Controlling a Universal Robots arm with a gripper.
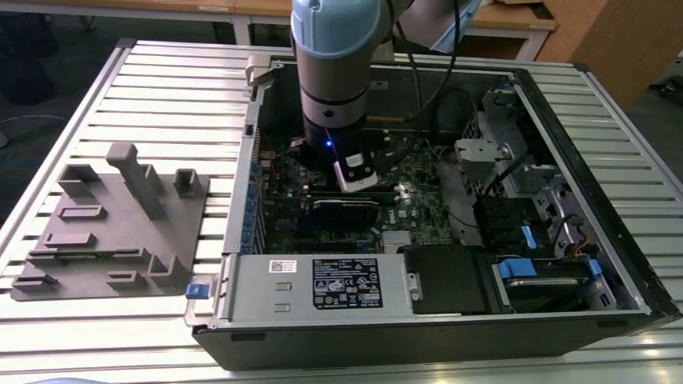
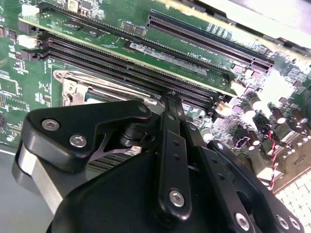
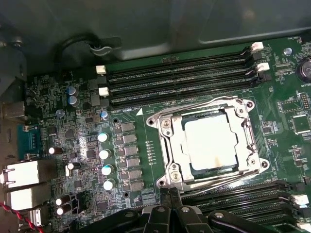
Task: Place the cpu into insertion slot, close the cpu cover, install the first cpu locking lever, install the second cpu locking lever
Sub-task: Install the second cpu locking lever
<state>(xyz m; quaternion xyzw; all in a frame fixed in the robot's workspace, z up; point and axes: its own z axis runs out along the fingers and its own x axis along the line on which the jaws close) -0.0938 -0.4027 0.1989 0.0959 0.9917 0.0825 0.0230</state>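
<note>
In the first wrist view the cpu (image 3: 211, 143) lies flat in its socket on the green board, pale metal top showing. The cpu cover (image 3: 176, 145), a silvery frame, lies down around it. Thin wire levers run along two opposite sides of the socket (image 3: 214, 103) (image 3: 221, 180). My gripper (image 3: 170, 194) is shut, with nothing seen between its fingertips. Its tips sit just off one corner of the socket, by the end of the nearer lever. In the second wrist view the gripper (image 2: 170, 97) hides most of the socket. In the exterior view the arm (image 1: 336, 80) reaches down into the open computer case.
Long black memory slots (image 3: 180, 77) flank the socket on both sides. Capacitors (image 3: 104, 155) stand beside it. A grey box with a white label (image 1: 320, 284) and drive bays with blue tabs (image 1: 533, 268) fill the case's near side. A grey fixture block (image 1: 107, 224) lies on the table.
</note>
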